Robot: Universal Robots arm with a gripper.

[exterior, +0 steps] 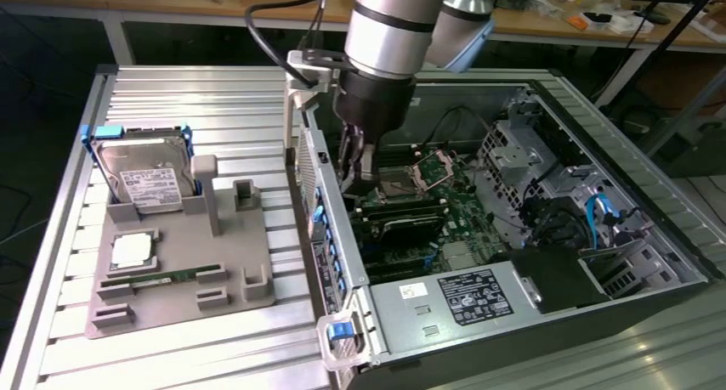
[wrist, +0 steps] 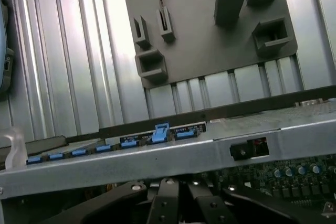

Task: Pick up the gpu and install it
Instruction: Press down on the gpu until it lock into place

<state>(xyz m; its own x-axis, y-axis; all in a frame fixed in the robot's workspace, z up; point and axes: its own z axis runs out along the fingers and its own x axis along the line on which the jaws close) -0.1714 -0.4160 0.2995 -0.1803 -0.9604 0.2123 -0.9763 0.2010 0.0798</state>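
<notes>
Arm reaches down into the open computer case (exterior: 635, 237) from above, gripper (exterior: 355, 165) only in its upper part, just beside the case's rear wall on the exterior view's left. Fingers (exterior: 360, 156) are pressed together, dark and thin, tips still well above the motherboard (exterior: 454, 207). Whether they pinch anything, cannot tell from the exterior view; wrist view has the dark finger links (wrist: 173, 203) closed up against each other at the frame edge, with no card visible between them. The gpu (exterior: 399, 223) looks like the dark flat card lying across the board below the fingertips, long edge running toward the exterior view's right, seemingly seated on the board; contact with the fingers is not clear. CPU socket (exterior: 437, 171) sits just beyond it, the power supply (exterior: 465, 292) with a white label nearer the camera. Blue slot clips (wrist: 160, 134) line the rear wall of the case. On the ribbed metal table (exterior: 227, 93), a grey fixture tray (exterior: 182, 279) is well apart from the gripper, holding a hard drive (exterior: 142, 178) upright in a blue frame and a green memory stick (exterior: 170, 278) standing on its long edge.
</notes>
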